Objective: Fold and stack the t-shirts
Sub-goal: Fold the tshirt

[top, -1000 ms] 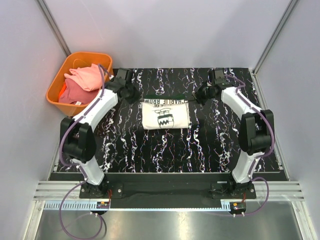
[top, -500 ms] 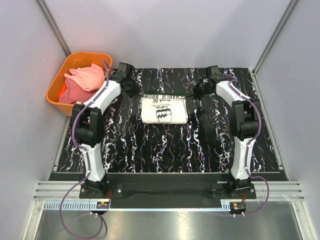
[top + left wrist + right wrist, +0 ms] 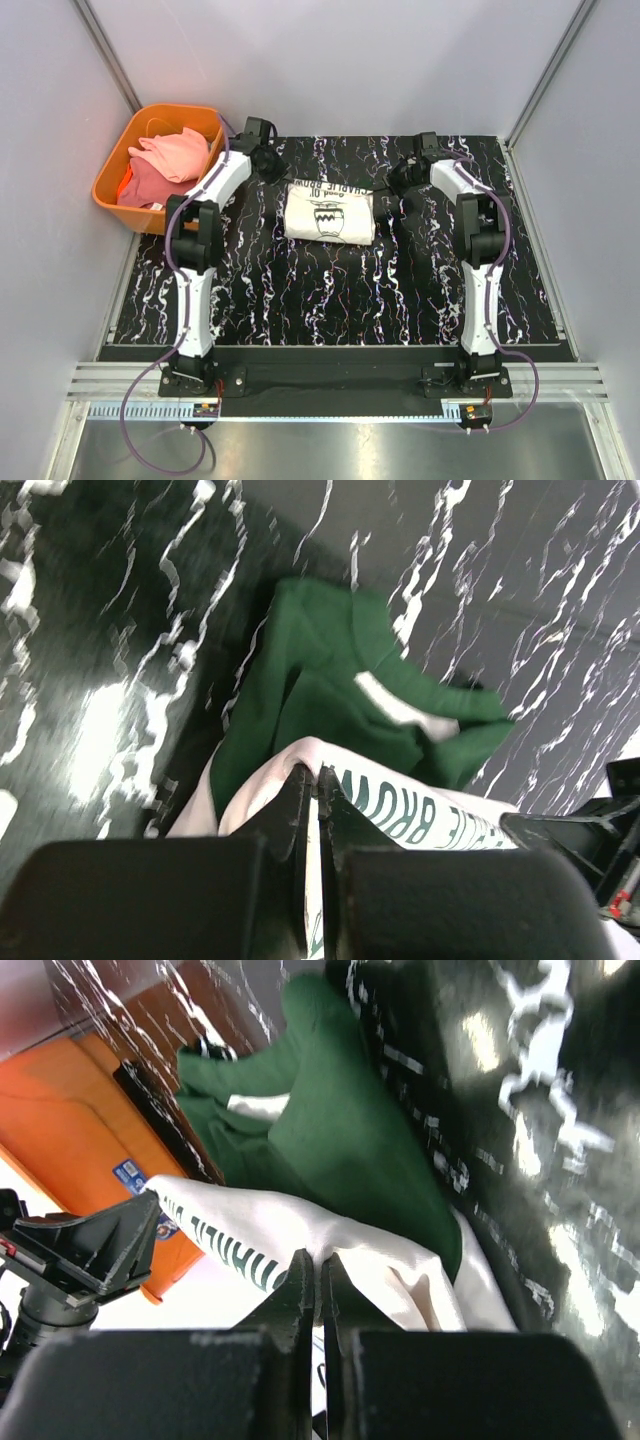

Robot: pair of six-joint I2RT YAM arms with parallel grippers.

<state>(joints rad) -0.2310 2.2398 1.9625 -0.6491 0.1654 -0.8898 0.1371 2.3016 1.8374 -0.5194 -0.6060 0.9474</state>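
Observation:
A cream t-shirt (image 3: 330,213) with a black cartoon face and green lettering lies folded at the back middle of the black marbled table (image 3: 330,300). My left gripper (image 3: 280,172) is shut on its far left corner. My right gripper (image 3: 392,183) is shut on its far right corner. In the left wrist view the jaws (image 3: 317,775) pinch a cream fold, with the dark green sleeve (image 3: 340,690) hanging beyond. In the right wrist view the jaws (image 3: 320,1260) pinch cream cloth (image 3: 380,1250) above green fabric (image 3: 350,1130). Pink and coral t-shirts (image 3: 165,160) lie heaped in the basket.
An orange basket (image 3: 112,170) stands off the table's back left corner, close to the left arm. Grey walls and metal posts close in the back and both sides. Both arms reach far out from their bases at the near edge.
Both arms have stretched farther toward the back wall. The cream t-shirt's held edge has moved back with them, and the whole shirt has slid a little toward the far side.

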